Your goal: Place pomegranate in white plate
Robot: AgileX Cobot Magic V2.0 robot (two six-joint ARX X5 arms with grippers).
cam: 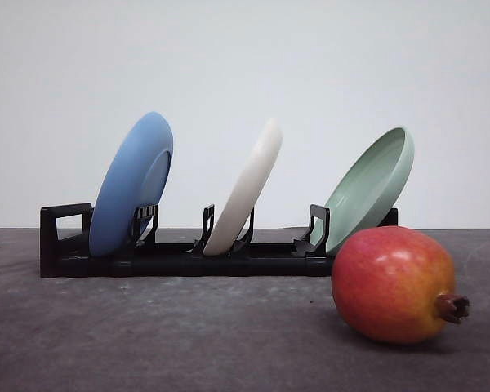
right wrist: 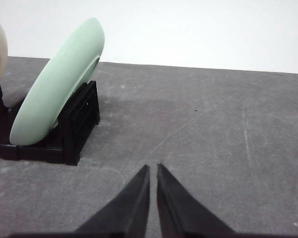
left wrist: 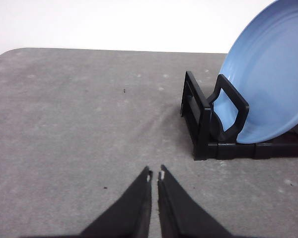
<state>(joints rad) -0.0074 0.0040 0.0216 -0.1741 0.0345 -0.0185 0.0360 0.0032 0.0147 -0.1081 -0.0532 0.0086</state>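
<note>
Front view puts the pomegranate (cam: 392, 283) on the grey bench (cam: 163, 343), close to the near edge and toward the right side, lying with its brown crown stub pointing right; its skin runs red on top to orange-yellow underneath; nothing touches it. Just behind it and to its left stands a black dish rack (cam: 188, 257), set across the bench, holding three plates on edge, each leaning to the right; the white plate (cam: 247, 189) sits in the middle slot, the blue plate (cam: 131, 184) in the left slot, the pale green plate (cam: 374, 186) in the right slot, its lower rim just behind the fruit's top. Left wrist view shows the left gripper (left wrist: 155, 174) with its fingers drawn together, holding nothing, above bare bench near the rack's blue-plate end; right wrist view shows the right gripper (right wrist: 153, 167) likewise closed and empty, over bare bench beside the green-plate end.
</note>
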